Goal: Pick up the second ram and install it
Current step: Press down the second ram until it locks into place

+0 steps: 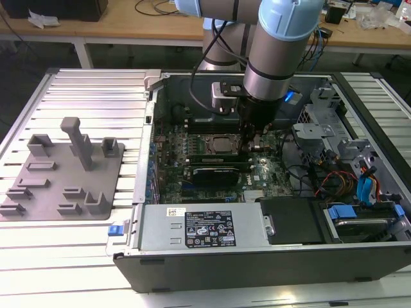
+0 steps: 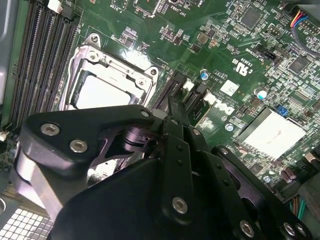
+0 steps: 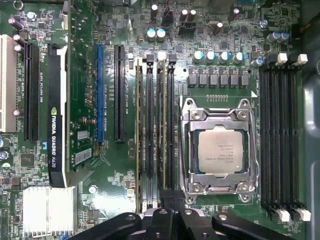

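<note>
In the first wrist view the second ram (image 3: 163, 130), a thin stick seen edge-on, lies in a black slot beside the CPU socket (image 3: 219, 147). Another stick (image 3: 137, 130) sits two slots further from the socket. My gripper (image 3: 168, 199) is shut, with its tips at one end of the second ram, directly over it. In the second wrist view the gripper (image 2: 173, 102) has its fingers pressed together, pointing down at the slots next to the socket (image 2: 107, 85). The exterior view shows the gripper (image 1: 252, 142) low inside the open computer case, just beside the socket (image 1: 221, 144).
A black graphics card (image 3: 56, 130) and a finned heatsink (image 3: 48, 210) lie beyond the slots. Several bare black slots (image 3: 280, 140) flank the socket's other side. A power supply (image 1: 205, 228) and a drive cage (image 1: 321, 138) crowd the case. A grey fixture plate (image 1: 64, 173) lies at the exterior view's left.
</note>
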You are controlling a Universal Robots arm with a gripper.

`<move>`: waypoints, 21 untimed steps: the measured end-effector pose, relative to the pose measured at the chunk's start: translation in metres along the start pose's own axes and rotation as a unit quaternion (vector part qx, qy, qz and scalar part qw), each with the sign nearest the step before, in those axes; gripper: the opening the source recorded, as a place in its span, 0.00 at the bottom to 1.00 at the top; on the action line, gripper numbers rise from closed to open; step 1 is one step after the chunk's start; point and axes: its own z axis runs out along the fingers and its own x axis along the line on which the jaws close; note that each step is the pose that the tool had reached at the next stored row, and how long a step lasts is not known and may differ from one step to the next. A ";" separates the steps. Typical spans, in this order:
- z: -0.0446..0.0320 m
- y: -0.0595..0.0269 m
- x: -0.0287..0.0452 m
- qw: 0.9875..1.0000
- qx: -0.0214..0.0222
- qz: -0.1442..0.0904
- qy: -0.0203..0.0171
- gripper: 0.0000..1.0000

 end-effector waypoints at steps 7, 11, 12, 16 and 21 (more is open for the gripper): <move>-0.0143 0.0011 -0.0006 1.000 0.000 0.000 0.001 0.08; -0.0140 0.0091 -0.0006 1.000 0.000 0.000 0.000 0.08; -0.0139 0.0122 -0.0006 1.000 0.000 0.000 0.000 0.08; -0.0136 0.0193 -0.0005 1.000 0.000 0.000 0.000 0.08; -0.0129 0.0400 -0.0004 1.000 0.000 0.000 0.000 0.08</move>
